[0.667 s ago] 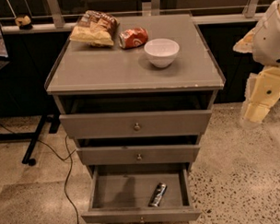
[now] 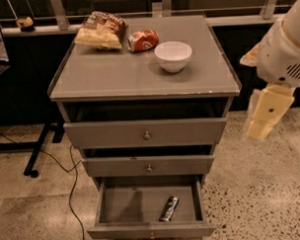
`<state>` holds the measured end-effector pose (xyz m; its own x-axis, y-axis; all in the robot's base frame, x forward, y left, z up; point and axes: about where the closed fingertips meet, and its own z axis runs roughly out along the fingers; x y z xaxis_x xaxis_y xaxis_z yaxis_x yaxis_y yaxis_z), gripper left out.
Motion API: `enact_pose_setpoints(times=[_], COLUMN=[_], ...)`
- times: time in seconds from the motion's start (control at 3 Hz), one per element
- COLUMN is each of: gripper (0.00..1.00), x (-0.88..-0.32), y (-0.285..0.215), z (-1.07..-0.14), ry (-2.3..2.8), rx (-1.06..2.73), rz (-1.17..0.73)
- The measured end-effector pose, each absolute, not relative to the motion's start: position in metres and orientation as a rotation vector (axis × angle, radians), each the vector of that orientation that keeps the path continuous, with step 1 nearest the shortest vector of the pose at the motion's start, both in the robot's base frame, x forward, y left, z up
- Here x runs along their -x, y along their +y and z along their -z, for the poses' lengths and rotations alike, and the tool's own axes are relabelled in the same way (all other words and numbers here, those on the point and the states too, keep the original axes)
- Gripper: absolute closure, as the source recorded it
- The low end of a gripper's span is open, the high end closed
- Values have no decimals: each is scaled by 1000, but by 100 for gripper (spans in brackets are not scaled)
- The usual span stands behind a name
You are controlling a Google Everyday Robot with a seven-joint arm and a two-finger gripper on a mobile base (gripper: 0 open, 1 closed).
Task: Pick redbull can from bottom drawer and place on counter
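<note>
The redbull can [image 2: 169, 209] lies on its side in the open bottom drawer [image 2: 149, 232], right of the middle and near the front. The two shallower drawers above stand slightly pulled out. The counter [image 2: 114, 74] is the grey top of the cabinet. My gripper [image 2: 262, 123] hangs from the cream arm to the right of the cabinet, a little higher than the counter, well above and to the right of the can and touching nothing.
On the counter are a white bowl [image 2: 173, 55], a red soda can on its side [image 2: 143, 40] and a chip bag [image 2: 100, 31]. A black cable [image 2: 69, 184] and a stand's foot [image 2: 33, 160] lie on the speckled floor at the left.
My arm has shifted a little to the left and down, closer to the cabinet's right side. The can and the drawers have not moved.
</note>
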<state>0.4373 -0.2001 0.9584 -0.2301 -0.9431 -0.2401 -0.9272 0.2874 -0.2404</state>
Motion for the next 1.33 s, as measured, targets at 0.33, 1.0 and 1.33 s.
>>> enact_pose_setpoints(times=[0.33, 1.0, 1.33], gripper=[0, 0, 0], x=[-436, -450, -452], y=[-185, -181, -181], z=[-923, -861, -835], ry=[2291, 2471, 2537], rx=[1492, 1030, 931], rz=[-39, -64, -119])
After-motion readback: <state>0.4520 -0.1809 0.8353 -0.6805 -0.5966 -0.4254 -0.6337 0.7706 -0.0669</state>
